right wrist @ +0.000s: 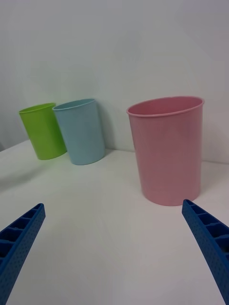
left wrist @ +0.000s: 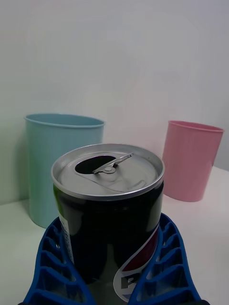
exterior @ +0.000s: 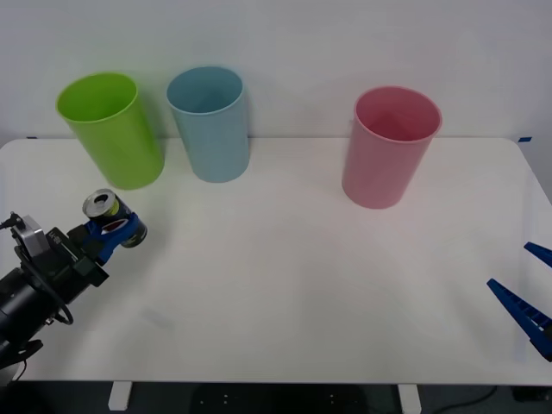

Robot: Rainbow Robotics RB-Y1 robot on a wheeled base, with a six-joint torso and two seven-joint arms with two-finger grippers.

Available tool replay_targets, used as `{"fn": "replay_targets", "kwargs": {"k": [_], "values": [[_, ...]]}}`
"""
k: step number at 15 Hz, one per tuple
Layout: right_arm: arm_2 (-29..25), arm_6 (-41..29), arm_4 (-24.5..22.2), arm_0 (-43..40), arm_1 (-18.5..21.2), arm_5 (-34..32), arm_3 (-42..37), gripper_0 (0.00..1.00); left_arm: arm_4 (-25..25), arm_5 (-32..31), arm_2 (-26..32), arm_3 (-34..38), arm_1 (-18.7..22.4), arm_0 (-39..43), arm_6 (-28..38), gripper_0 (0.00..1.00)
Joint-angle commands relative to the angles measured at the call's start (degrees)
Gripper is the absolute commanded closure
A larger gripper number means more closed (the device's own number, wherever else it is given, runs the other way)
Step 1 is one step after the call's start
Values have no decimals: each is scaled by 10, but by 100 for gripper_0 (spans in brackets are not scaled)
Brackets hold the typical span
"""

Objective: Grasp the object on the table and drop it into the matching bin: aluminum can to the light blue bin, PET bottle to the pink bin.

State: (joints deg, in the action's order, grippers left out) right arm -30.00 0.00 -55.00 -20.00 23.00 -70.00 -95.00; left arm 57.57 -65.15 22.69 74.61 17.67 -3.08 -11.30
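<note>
The aluminum can (exterior: 110, 216), silver-topped with a dark side and blue and red marks, is held at the table's (exterior: 285, 285) left side. My left gripper (exterior: 112, 230) is shut on it, and the blue fingers (left wrist: 52, 262) wrap both sides of the can (left wrist: 107, 209). Behind it stand the light blue bin (exterior: 209, 123) and, farther right, the pink bin (exterior: 386, 147). My right gripper (exterior: 528, 297) rests open near the table's right edge, with nothing between its fingers (right wrist: 19, 238). From there the pink bin (right wrist: 168, 147) and the light blue bin (right wrist: 81, 131) are ahead.
A lime green bin (exterior: 112, 128) stands at the back left, just left of the light blue bin and close behind the held can. A white wall rises behind the bins.
</note>
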Motion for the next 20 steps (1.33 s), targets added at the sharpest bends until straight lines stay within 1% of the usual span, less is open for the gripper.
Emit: {"fn": "replay_targets", "kwargs": {"k": [1, 2, 5, 7, 10, 12, 14, 17, 20], "values": [[0, 0, 0, 0, 0, 0, 0, 0, 1, 41, 0, 47, 1, 0, 40, 100], [0, 0, 0, 0, 0, 0, 0, 0, 3, 56, -2, 70, 1, 0, 62, 100], [0, 0, 0, 0, 0, 0, 0, 0, 44, 101, -10, 136, 1, -4, 144, 100], [0, 0, 0, 0, 0, 0, 0, 0, 54, 117, -16, 154, 1, -19, 177, 100], [0, 0, 0, 0, 0, 0, 0, 0, 95, 131, -19, 152, 1, -63, 200, 100], [0, 0, 0, 0, 0, 0, 0, 0, 138, 150, -21, 153, 1, -100, 249, 100], [0, 0, 0, 0, 0, 0, 0, 0, 169, 171, -30, 152, 1, -127, 283, 100], [0, 0, 0, 0, 0, 0, 0, 0, 230, 193, -35, 150, -17, -168, 332, 100], [0, 0, 0, 0, 0, 0, 0, 0, 271, 201, -34, 110, -39, -214, 329, 100]]}}
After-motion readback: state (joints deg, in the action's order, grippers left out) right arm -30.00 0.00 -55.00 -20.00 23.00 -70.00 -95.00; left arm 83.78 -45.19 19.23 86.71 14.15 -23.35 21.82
